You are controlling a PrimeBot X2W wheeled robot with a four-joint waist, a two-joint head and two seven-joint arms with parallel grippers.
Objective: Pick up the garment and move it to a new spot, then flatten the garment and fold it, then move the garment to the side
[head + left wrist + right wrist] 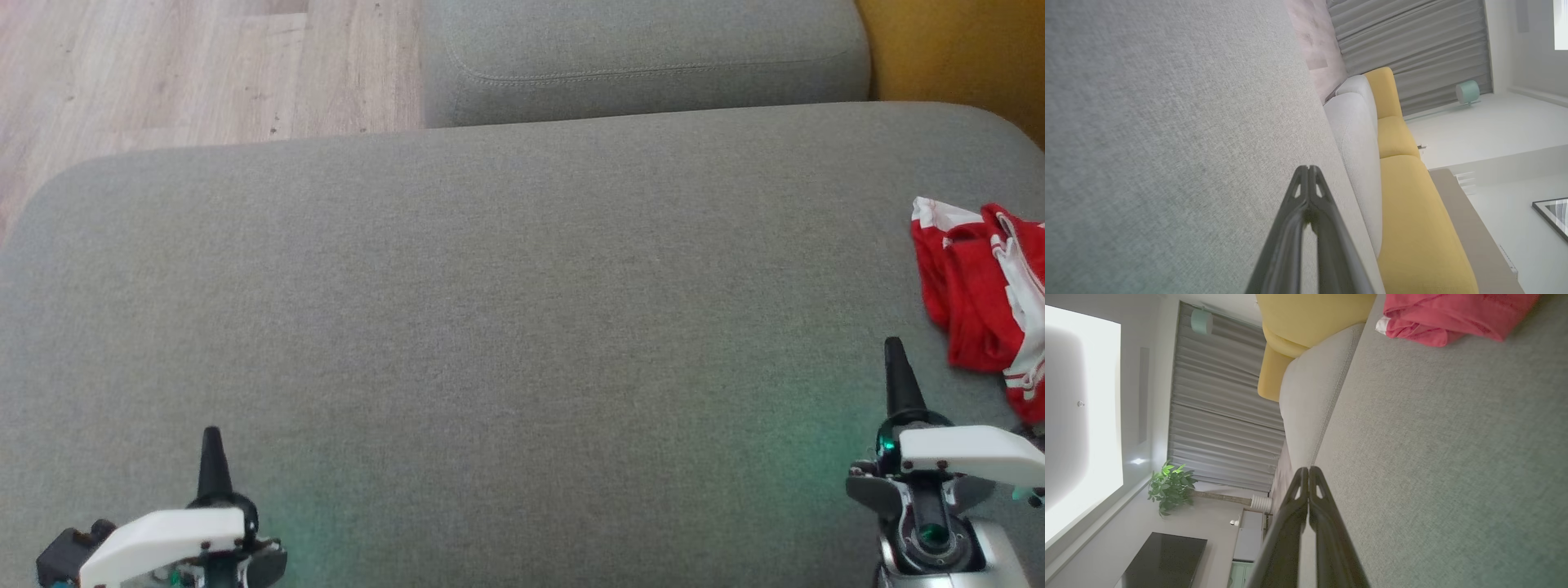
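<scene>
red garment (971, 294), one, lies on grey sofa (490, 327).

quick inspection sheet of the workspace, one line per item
surface: grey cushion, flat
job's things: red and white garment, crumpled at the cushion's right edge, untouched
clutter: nothing seen
grippers: left gripper shut and holding nothing; right gripper shut and holding nothing, near the garment but apart
cables: nothing seen
surroundings: wood floor, yellow sofa, grey curtain, potted plant
</scene>
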